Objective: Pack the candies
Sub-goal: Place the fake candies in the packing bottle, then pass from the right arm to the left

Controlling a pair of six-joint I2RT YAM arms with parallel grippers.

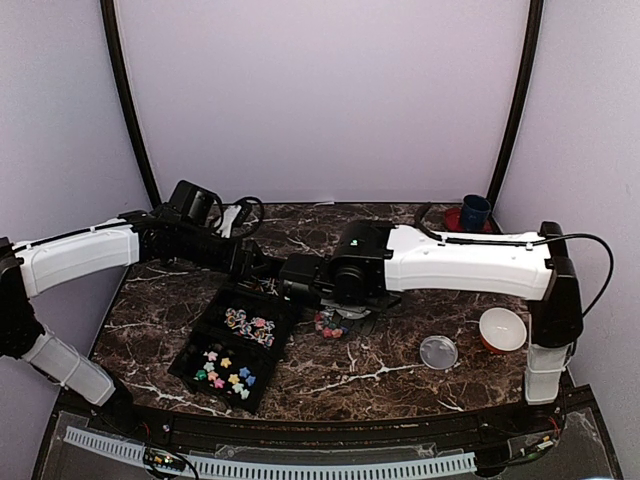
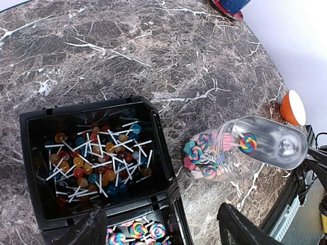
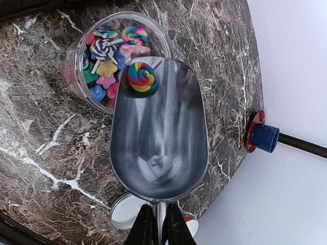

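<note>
Candies (image 3: 107,56) are being packed. We are pinching the scoop (image 3: 158,143) handle tight in our right gripper (image 3: 156,224), tipping one swirl lollipop (image 3: 142,77) off its lip into the jar (image 3: 70,76), which is looking about half full. Our left gripper (image 2: 161,222) is hanging spread wide over the tray (image 2: 25,168), where many more are lying. The lid (image 1: 438,351) is lying aside, so capping is probably what remains.

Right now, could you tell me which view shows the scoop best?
The right wrist view: the scoop fills the frame, one swirl candy at its tip. The left wrist view shows it smaller, at the jar; from above, the arm mostly hides it.
</note>
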